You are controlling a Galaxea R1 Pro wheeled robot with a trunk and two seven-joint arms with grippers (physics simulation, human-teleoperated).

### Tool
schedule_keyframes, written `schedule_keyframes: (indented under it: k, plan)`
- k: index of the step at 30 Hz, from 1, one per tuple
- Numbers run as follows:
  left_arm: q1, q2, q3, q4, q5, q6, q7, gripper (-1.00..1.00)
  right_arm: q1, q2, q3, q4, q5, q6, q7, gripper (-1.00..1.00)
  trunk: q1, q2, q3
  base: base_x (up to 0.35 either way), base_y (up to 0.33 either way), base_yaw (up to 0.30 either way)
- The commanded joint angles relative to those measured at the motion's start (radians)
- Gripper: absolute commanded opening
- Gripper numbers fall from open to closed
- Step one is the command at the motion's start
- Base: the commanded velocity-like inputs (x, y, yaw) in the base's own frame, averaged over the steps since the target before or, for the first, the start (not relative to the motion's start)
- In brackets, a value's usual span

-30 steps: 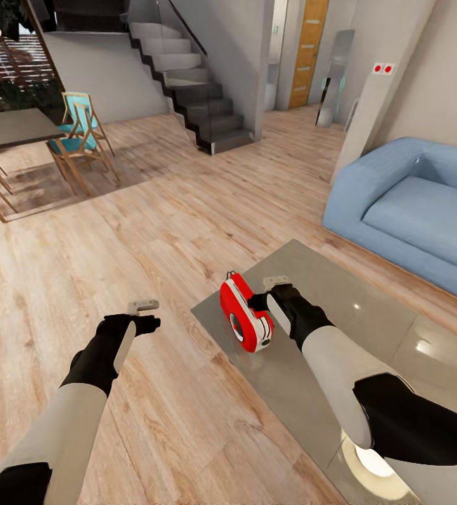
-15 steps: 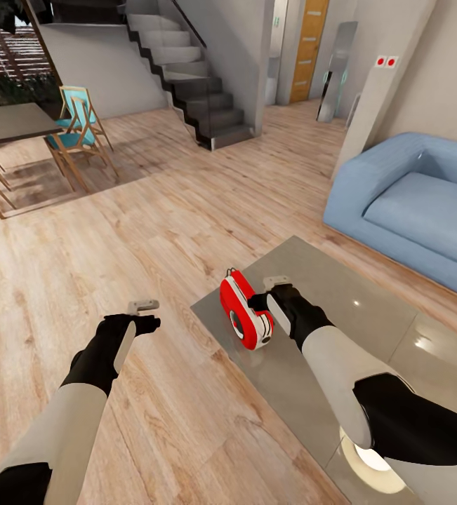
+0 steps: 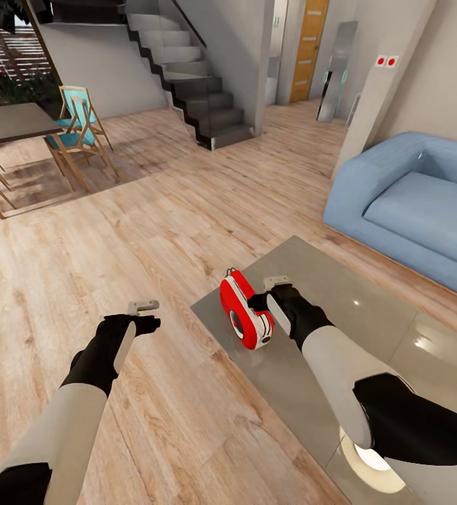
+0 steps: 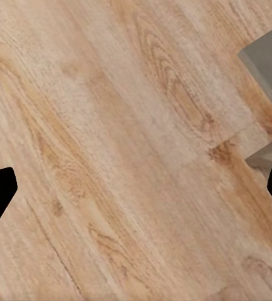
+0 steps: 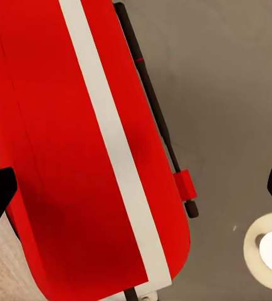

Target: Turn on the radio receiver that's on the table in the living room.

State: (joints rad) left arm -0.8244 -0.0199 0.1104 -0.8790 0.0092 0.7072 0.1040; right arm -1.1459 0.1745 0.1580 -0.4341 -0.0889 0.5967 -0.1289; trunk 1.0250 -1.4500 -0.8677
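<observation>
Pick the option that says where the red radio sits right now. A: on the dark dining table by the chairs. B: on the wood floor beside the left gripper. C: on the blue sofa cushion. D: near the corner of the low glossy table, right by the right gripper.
D: the head view shows the radio receiver standing near the corner of the table, with the right gripper right beside it, while the left gripper is over the floor.

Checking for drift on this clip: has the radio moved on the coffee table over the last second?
No. The radio receiver sits at the same spot near the table corner; the earlier whole-picture shift was the camera, and the right pincer stays beside it.
</observation>
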Motion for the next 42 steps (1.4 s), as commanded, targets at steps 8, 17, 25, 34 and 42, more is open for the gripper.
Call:
schedule_keyframes:
  k: [8,17,25,34,42]
  plan:
    - [0.001,0.000,0.000,0.000,0.000,0.000,0.000,1.00,0.000,0.000,0.001,0.000,0.000,0.000,0.000,1.00,0.000,0.000,0.000,0.000,0.000,0.000]
    - [0.001,0.000,0.000,-0.001,0.000,0.000,0.000,1.00,0.000,0.000,0.002,0.000,0.000,-0.001,0.000,1.00,0.000,0.000,0.000,0.000,0.000,0.000]
    - [0.001,0.000,0.000,-0.001,0.000,0.000,0.000,1.00,0.000,0.000,0.003,0.000,0.000,-0.002,0.001,1.00,0.000,0.000,0.000,0.000,0.000,0.000]
    - [0.001,0.000,0.000,-0.001,0.000,0.000,0.000,1.00,0.000,0.000,0.003,0.000,-0.001,-0.002,0.002,1.00,0.000,0.000,0.000,0.000,0.000,0.000]
    - [0.001,0.000,0.000,-0.002,0.000,0.000,0.000,1.00,0.000,0.000,0.003,0.000,-0.001,-0.002,0.002,1.00,0.000,0.000,0.000,0.000,0.000,0.000]
